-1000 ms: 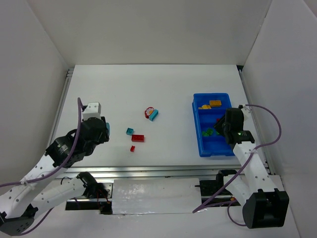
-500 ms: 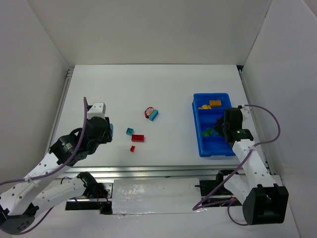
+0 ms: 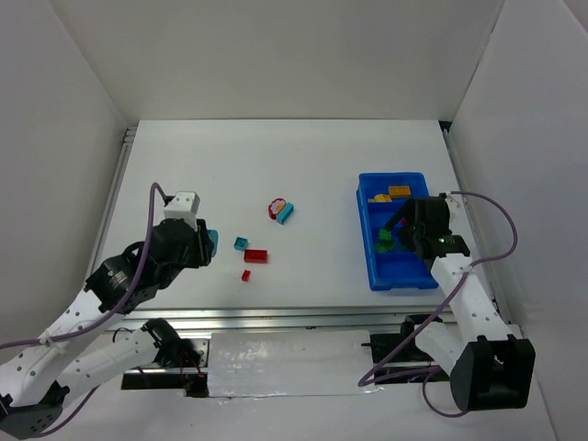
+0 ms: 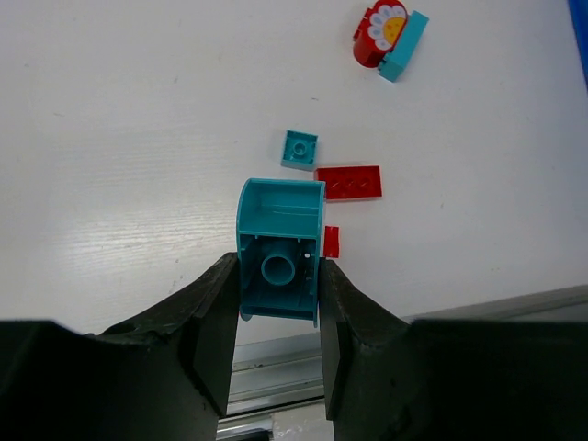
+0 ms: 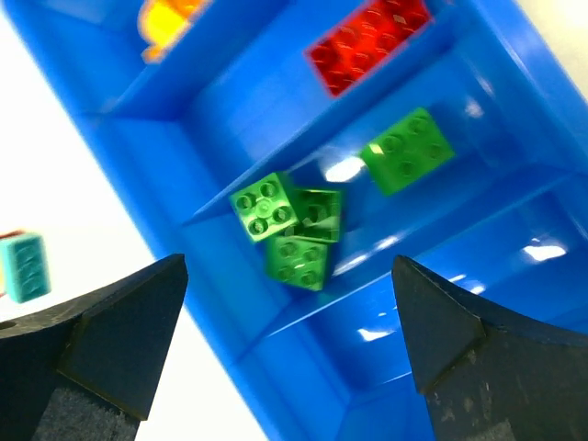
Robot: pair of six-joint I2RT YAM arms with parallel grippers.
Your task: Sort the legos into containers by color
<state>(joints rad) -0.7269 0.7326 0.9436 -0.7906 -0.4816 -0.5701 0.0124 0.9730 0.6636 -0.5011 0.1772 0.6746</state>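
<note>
The left gripper (image 4: 278, 271) pinches a hollow cyan brick (image 4: 277, 220) between its jaws, above the worktop near the left part of the near edge. Just beyond it lie a small cyan square (image 4: 299, 149), a flat red brick (image 4: 349, 182) and a tiny red piece (image 4: 331, 242). Nearer the middle, a red rounded piece (image 4: 378, 37) touches a cyan block (image 4: 407, 48). The right gripper (image 5: 287, 276), jaws spread, hovers over the blue tray (image 3: 401, 276) by the right edge, above green bricks (image 5: 280, 216) in one compartment. A red brick (image 5: 367, 41) lies in the next, and orange pieces (image 3: 399, 192) lie in the farthest.
</note>
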